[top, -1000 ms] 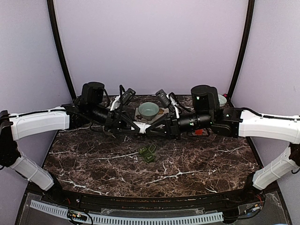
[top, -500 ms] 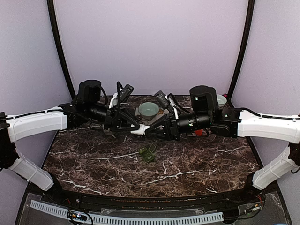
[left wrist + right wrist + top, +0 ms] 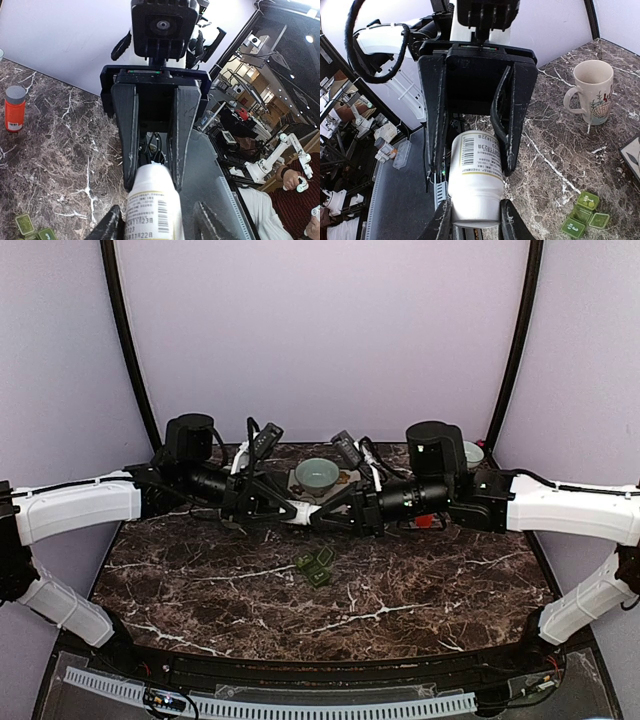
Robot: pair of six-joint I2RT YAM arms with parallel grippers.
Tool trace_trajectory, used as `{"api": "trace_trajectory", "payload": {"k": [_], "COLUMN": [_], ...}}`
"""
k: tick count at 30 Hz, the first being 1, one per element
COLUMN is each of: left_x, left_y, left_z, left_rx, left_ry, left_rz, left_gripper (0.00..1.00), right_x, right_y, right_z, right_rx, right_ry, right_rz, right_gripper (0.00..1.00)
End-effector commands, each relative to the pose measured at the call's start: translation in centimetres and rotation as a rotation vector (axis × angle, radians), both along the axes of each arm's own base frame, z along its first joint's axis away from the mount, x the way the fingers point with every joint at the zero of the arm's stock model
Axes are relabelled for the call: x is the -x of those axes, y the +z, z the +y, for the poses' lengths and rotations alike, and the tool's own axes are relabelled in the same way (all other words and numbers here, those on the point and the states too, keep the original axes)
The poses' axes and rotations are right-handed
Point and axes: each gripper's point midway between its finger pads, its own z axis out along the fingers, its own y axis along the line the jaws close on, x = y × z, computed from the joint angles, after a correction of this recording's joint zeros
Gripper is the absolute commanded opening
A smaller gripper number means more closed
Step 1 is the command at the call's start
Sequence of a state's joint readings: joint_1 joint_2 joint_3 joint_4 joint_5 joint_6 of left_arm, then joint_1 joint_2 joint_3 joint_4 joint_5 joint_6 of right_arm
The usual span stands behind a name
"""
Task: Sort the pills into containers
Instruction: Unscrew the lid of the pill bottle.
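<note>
Presently: pill box (image 3: 315, 566) on surface (image 3: 450, 590), below both claws; right claw (image 3: 475, 220) grasping white bottle (image 3: 475, 175) (left claw (image 3: 157, 222) released).

The left arm (image 3: 85, 508) and the right arm (image 3: 575, 508) each wore long white shells that gave way to matte black toward the wrist. A squat black motor drum (image 3: 190, 433) stood up from each. Thick black cables (image 3: 351, 35) looped along the links. The left tool (image 3: 290, 512) and the right tool (image 3: 318, 518) were black too, with flat tapering fingers (image 3: 125, 130) on a dark crossbar (image 3: 155, 75), and a boxy camera (image 3: 162, 22) with a round lens sat above.
</note>
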State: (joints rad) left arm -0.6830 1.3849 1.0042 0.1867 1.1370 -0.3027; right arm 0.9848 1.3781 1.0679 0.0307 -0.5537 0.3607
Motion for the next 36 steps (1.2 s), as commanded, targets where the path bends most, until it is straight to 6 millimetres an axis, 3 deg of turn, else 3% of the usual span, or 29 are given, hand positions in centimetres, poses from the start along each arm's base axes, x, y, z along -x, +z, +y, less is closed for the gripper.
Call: {"api": "trace_trajectory", "payload": {"k": [1, 5, 10, 16, 20, 25, 27, 36], "left_x": [0.6, 0.7, 0.6, 0.6, 0.5, 0.6, 0.7, 1.0], "left_y": [1.0, 1.0, 1.0, 1.0, 1.3, 1.7, 1.8, 2.6], "left_z": [0.7, 0.8, 0.7, 0.6, 0.5, 0.4, 0.4, 0.3], "left_rx": [0.027, 0.029, 0.033, 0.033, 0.034, 0.037, 0.039, 0.049], "left_ry": [0.004, 0.005, 0.005, -0.002, -0.002, -0.023, -0.033, -0.077], "left_rz": [-0.032, -0.035, -0.032, -0.025, -0.032, -0.016, -0.005, 0.027], "left_gripper": [0.51, 0.5, 0.4, 0.11, 0.0, 0.0, 0.0, 0.0], "right_x": [-0.7, -0.7, -0.7, -0.7, -0.7, 0.0, 0.0, -0.6], "right_y": [3.1, 3.1, 3.1, 3.0, 2.8, 1.4, 2.2, 1.0], "right_z": [0.0, 0.0, 0.1, 0.2, 0.3, 0.5, 0.7, 0.4], "right_rx": [-0.085, -0.084, -0.085, -0.088, -0.068, 0.025, 0.044, 0.183], "right_ry": [-0.015, -0.016, -0.014, -0.011, -0.007, 0.0, -0.014, -0.096], "right_rz": [-0.045, -0.042, -0.035, -0.031, -0.055, -0.171, -0.254, -0.545], "right_gripper": [0.0, 0.0, 0.0, 0.0, 0.0, 0.0, 0.0, 0.0]}}
